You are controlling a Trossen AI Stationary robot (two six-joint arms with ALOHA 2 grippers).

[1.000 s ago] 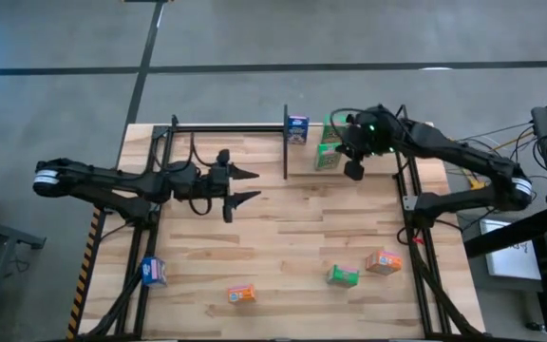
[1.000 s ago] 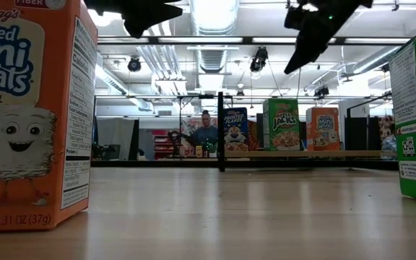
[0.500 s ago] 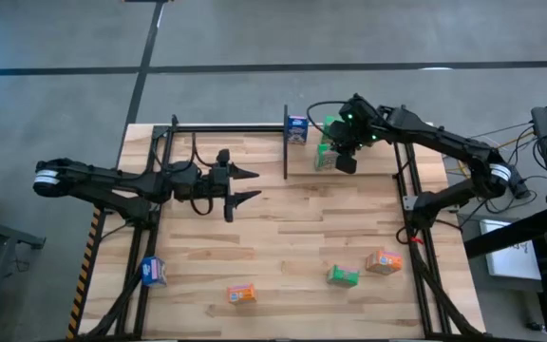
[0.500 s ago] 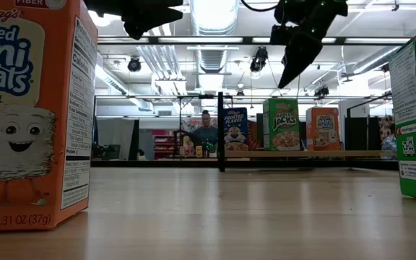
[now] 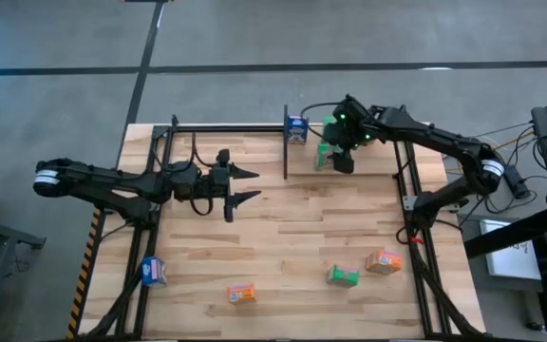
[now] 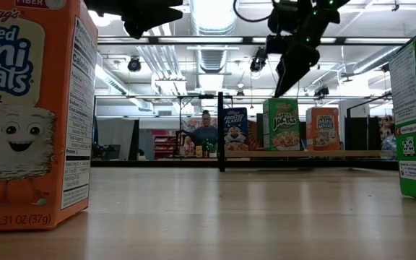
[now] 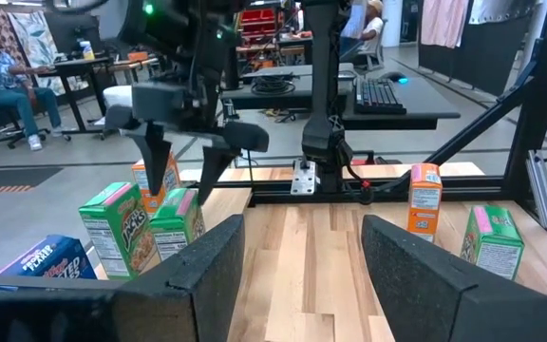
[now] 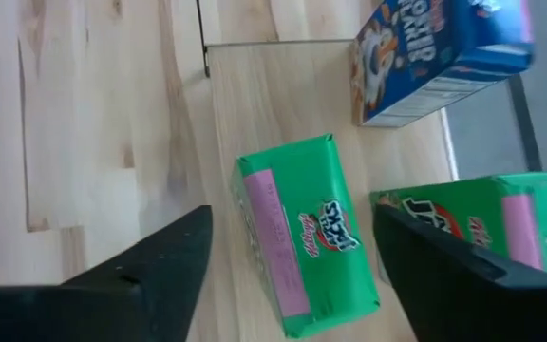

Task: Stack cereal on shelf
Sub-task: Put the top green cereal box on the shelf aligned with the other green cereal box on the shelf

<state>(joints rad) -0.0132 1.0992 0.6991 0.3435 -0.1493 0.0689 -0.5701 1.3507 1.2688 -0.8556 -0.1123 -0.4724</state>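
A: Green cardboard first. A green cereal box (image 8: 304, 235) stands on the shelf (image 5: 254, 128) at the bench's far edge, just right of the black divider (image 5: 285, 142), next to a blue box (image 5: 298, 128) and another green one (image 8: 482, 228).

B: And the right gripper (image 5: 342, 161)?

A: Directly above that green box, its fingers (image 8: 150, 271) spread wide on either side, gripping nothing.

B: The left gripper (image 5: 247, 186)?

A: Over the bench's left-middle, fingers apart and empty.

B: Any cereal off the shelf?

A: Four boxes near the bench's (image 5: 292, 228) front edge: a blue one (image 5: 153, 272) towards the front left corner, an orange one (image 5: 241, 294) at mid-front, a green one (image 5: 343, 275) and an orange one (image 5: 383, 262) towards the right.
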